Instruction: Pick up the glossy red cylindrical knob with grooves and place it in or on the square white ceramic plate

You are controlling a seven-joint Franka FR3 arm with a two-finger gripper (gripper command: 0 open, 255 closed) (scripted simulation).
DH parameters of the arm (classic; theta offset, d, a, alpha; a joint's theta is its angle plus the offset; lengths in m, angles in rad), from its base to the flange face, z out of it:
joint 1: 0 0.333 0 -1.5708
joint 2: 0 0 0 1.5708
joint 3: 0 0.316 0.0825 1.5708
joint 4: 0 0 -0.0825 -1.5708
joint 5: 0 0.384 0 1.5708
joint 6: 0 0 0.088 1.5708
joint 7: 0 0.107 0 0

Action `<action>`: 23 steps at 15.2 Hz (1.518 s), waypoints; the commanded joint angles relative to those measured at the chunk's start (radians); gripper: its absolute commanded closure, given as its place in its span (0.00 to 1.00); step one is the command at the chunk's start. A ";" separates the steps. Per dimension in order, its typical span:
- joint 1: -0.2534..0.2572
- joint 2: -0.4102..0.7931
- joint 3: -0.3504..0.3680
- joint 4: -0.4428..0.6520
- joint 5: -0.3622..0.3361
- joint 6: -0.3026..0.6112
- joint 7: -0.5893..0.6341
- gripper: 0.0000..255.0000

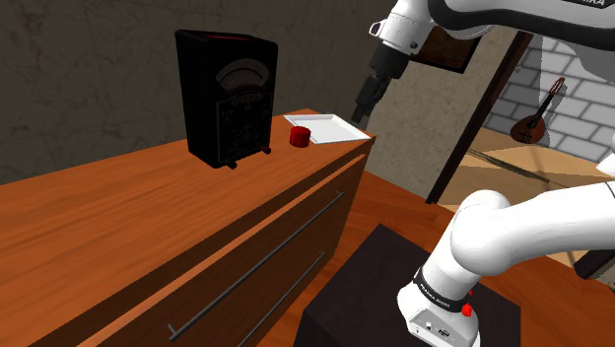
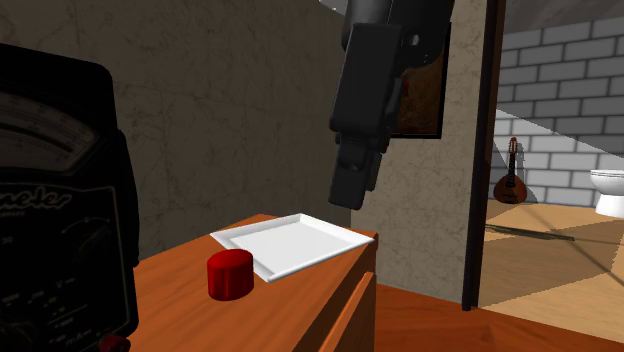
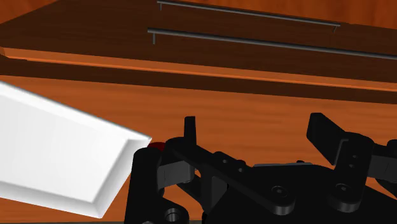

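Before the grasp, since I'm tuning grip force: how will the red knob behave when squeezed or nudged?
The red knob looks rigid and small, probably light. Squat, standing on its flat end, it seems unlikely to tip; knocked over, it could roll. Its smooth side may slip.

Place: a lived-in house, seen from beside the furniture.
Furniture: wooden chest of drawers (image 1: 148, 227) with long bar handles (image 1: 258, 264).
Beyond the doorway: white brick wall (image 2: 560, 60), stringed instrument (image 2: 511, 186) against it, toilet (image 2: 608, 190), plank floor (image 2: 560, 250).
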 commanded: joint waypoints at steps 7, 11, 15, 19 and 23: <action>-0.005 0.243 -0.027 0.099 -0.038 0.086 -0.076 0.00; -0.007 0.408 -0.040 0.190 -0.059 0.123 -0.121 0.00; -0.010 0.576 -0.051 0.302 -0.078 0.144 -0.162 0.00; -0.014 0.746 -0.057 0.434 -0.095 0.146 -0.198 0.00; -0.016 0.813 -0.059 0.465 -0.101 0.169 -0.211 0.00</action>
